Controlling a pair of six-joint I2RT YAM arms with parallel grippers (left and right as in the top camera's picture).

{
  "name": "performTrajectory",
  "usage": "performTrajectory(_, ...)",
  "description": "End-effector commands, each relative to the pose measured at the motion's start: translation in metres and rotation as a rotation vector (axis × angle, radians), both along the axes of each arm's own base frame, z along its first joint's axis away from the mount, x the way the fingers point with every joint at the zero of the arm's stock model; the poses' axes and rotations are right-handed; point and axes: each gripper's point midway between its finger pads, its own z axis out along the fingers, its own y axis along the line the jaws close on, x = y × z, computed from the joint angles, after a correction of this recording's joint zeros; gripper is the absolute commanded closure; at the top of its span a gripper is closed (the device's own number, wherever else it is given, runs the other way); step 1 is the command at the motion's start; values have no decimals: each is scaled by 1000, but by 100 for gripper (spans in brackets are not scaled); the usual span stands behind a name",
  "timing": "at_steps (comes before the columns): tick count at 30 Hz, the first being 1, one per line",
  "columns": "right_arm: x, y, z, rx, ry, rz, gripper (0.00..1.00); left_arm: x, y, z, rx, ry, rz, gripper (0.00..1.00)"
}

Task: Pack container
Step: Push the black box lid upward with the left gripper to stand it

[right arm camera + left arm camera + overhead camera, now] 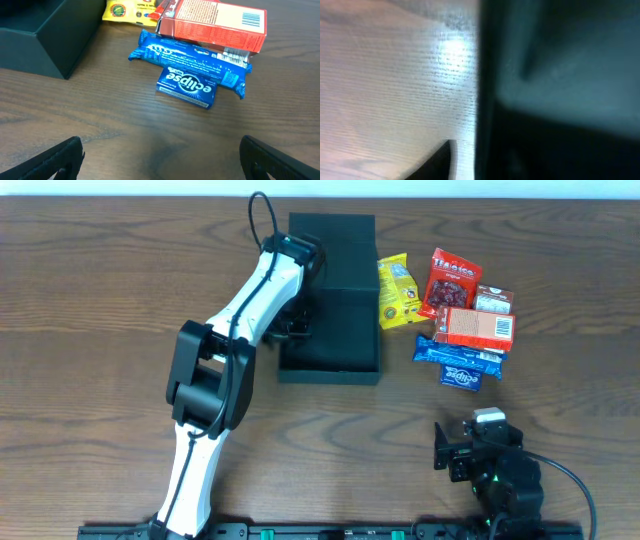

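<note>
We see the container (pixel 330 330) in the upper middle of the overhead frame, a matte dark box standing open on the wooden counter (pixel 100 300) with its flap lid (pixel 332 245) folded back toward the top edge. The left tool (pixel 296 323) sits at the box's left wall, about halfway along it. From above its jaws are masked by the arm, and the left wrist view is blurred: a dark wall fills the right half, pale counter the left, and one dark finger (pixel 436 162) pokes in at the bottom. Even so, that tool is partly apart.

The right tool (pixel 458 452) hangs in the lower right of the overhead frame, well apart from the box. In its own view the two fingers (pixel 55 160) stand wide apart at the bottom corners, with nothing between them.

Right of the box lies a cluster of snacks: a yellow packet (pixel 397 292) just beside its wall, a red packet (pixel 450 280), an orange-red carton (pixel 475 328), a blue wrapper (pixel 458 355) partly under the carton, and an Eclipse gum pack (pixel 189 87) touching the wrapper's lower edge.
</note>
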Motion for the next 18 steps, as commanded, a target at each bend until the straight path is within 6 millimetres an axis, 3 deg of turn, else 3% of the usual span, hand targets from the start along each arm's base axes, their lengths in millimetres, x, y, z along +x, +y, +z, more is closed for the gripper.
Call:
performTrajectory(1,0,-1,-3,-8,3,-3,1,0,3,1,-24,10,69,42)
performTrajectory(2,0,-1,-3,-8,4,-3,1,2,2,3,-46,5,87,32)
performTrajectory(5,0,-1,-3,-8,3,-3,1,11,2,10,-112,-17,128,36)
performTrajectory(6,0,-1,-3,-8,3,-2,1,14,5,13,-119,-26,136,47)
performTrajectory(7,0,-1,-3,-8,4,-2,1,16,8,16,-123,-36,145,69)
performTrajectory(8,0,-1,-3,-8,4,-2,1,17,10,18,-125,-42,151,83)
performTrajectory(9,0,-1,-3,-8,3,-2,1,18,12,19,-126,-44,155,90)
performTrajectory(17,0,-1,-3,-8,4,-3,1,14,8,20,-146,-22,160,94)
performTrajectory(18,0,-1,-3,-8,4,-2,1,14,8,20,-146,-21,160,86)
